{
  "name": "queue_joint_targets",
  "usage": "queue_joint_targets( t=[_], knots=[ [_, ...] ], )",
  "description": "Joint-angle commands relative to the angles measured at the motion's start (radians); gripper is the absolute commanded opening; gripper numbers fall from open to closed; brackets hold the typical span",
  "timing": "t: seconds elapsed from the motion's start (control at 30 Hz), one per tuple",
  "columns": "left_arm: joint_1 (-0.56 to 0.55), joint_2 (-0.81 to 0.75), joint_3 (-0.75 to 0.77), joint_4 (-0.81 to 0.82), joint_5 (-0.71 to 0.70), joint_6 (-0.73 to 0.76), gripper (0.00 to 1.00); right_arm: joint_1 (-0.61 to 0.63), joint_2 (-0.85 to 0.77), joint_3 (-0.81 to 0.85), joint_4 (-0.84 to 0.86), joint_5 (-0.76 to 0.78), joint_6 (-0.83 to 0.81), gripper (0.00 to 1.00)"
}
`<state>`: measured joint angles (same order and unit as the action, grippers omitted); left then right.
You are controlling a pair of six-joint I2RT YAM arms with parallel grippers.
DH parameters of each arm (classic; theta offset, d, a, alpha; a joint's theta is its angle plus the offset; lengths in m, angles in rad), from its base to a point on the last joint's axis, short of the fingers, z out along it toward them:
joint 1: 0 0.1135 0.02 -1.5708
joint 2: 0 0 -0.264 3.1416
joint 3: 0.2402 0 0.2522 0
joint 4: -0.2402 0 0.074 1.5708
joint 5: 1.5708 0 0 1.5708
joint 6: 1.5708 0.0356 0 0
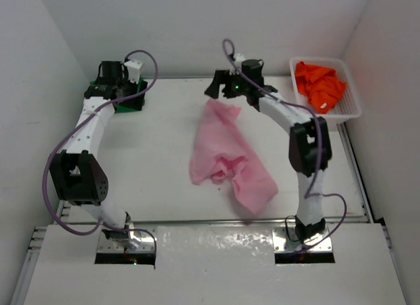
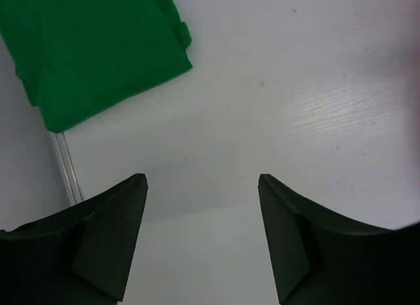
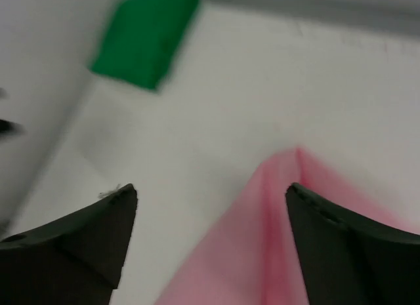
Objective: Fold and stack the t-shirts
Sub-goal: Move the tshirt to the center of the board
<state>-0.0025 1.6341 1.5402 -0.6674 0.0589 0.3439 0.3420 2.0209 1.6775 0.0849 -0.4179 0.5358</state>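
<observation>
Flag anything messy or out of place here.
The pink t-shirt sprawls rumpled and skewed mid-table, unfolded. The orange t-shirt sits bunched in the white basket. Only the green t-shirt lies folded, far left.

High rear view down on whole table (image 1: pixel 157 121), wrist views close above it, both showing green shirt (image 2: pixel 92 49)

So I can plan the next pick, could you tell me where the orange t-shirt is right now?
In the top view, the orange t-shirt lies bunched inside the white basket at the far right corner of the table, right of the pink t-shirt.
</observation>
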Motion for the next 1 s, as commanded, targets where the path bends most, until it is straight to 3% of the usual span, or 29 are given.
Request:
queue_joint_targets(
  t=[0.0,0.03,0.1,0.27,0.33,0.37,0.4,0.43,0.47,0.53,0.63,0.83,0.97],
  knots=[
    [0.002,-0.066,-0.044,0.054,-0.005,0.05,0.67,0.011,0.085,0.182,-0.291,0.13,-0.351,0.99],
    [0.002,-0.077,-0.058,0.057,0.004,0.062,0.67,0.011,0.104,0.215,-0.407,0.218,-0.394,0.99],
    [-0.004,-0.076,-0.098,0.045,0.025,0.108,0.67,0.011,0.093,0.252,-0.47,0.393,-0.479,0.99],
    [-0.106,-0.109,-0.242,0.005,0.143,0.248,0.63,0.011,-0.175,-0.025,-0.403,0.369,-0.53,0.96],
    [-0.205,-0.147,-0.363,0.018,0.128,0.315,0.61,0.012,-0.341,-0.249,-0.367,0.346,-0.525,0.12],
    [-0.244,-0.164,-0.409,0.04,0.099,0.375,0.61,0.011,-0.393,-0.394,-0.364,0.37,-0.501,0.0],
    [-0.279,-0.178,-0.489,0.046,0.084,0.409,0.61,0.011,-0.443,-0.466,-0.358,0.382,-0.473,0.0],
    [-0.337,-0.193,-0.52,0.048,0.073,0.443,0.62,0.015,-0.53,-0.525,-0.375,0.399,-0.47,0.1],
    [-0.356,-0.197,-0.575,0.066,0.071,0.476,0.63,0.032,-0.568,-0.636,-0.39,0.412,-0.45,0.3],
    [-0.387,-0.188,-0.617,0.103,0.074,0.48,0.69,0.061,-0.651,-0.726,-0.451,0.413,-0.448,0.6],
    [-0.447,-0.162,-0.66,0.176,0.047,0.492,0.74,0.228,-0.709,-0.893,-0.514,0.5,-0.499,0.69],
    [-0.525,-0.068,-0.707,0.302,-0.054,0.486,0.74,0.347,-0.772,-1.055,-0.487,0.49,-0.387,0.69],
    [-0.524,-0.039,-0.736,0.327,-0.111,0.472,0.53,0.425,-0.803,-1.174,-0.381,0.465,-0.364,0.7]
  ],
)
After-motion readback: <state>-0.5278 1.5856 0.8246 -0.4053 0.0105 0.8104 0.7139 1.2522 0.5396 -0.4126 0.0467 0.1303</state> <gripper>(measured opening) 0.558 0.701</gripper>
